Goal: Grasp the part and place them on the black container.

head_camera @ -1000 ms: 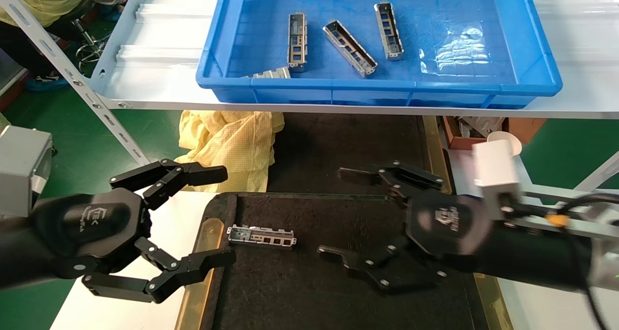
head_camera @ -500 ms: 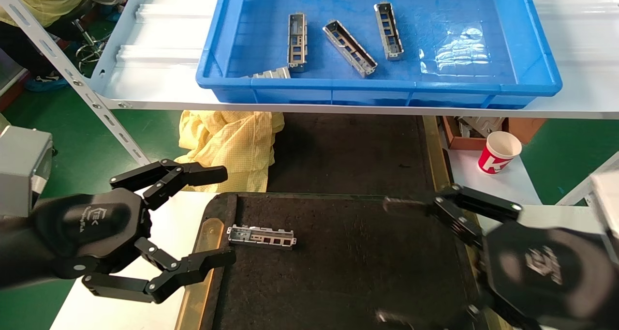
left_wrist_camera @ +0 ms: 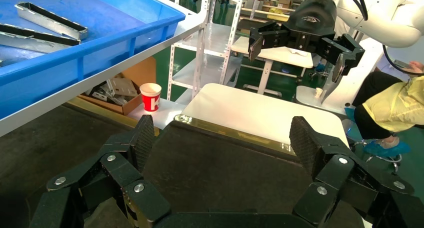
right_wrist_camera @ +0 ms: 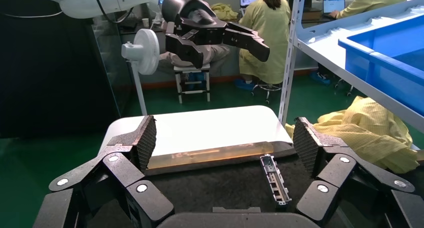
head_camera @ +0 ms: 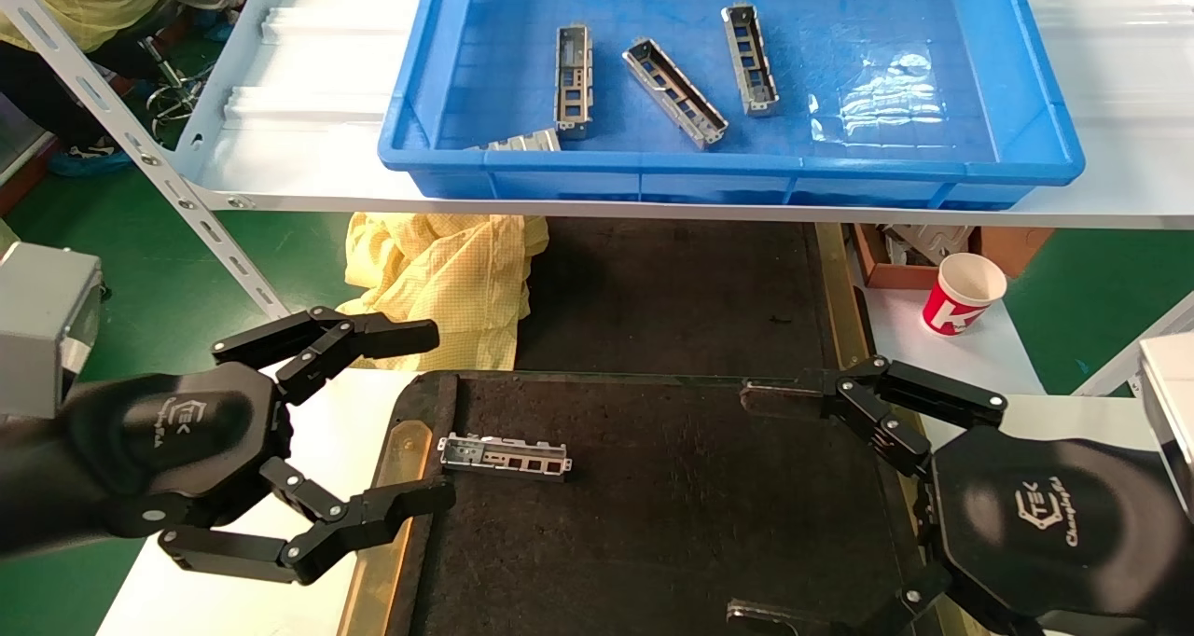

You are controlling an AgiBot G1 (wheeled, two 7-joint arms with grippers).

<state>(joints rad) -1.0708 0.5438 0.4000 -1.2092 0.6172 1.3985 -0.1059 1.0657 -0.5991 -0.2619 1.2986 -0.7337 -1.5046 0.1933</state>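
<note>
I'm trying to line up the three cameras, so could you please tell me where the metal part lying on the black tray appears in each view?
Head view: the part lies flat near the black tray's left edge, by the brass strip, close to the open left gripper.
Left wrist view: not in it.
Right wrist view: the part lies on the tray between the open right gripper's fingers.
Shared landmark: the tray.

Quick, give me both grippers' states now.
Left gripper: open, empty, at the tray's left edge.
Right gripper: open, empty, over the tray's right side.

Silver part (head_camera: pixel 505 455) lies flat on black container (head_camera: pixel 672 524).
</note>
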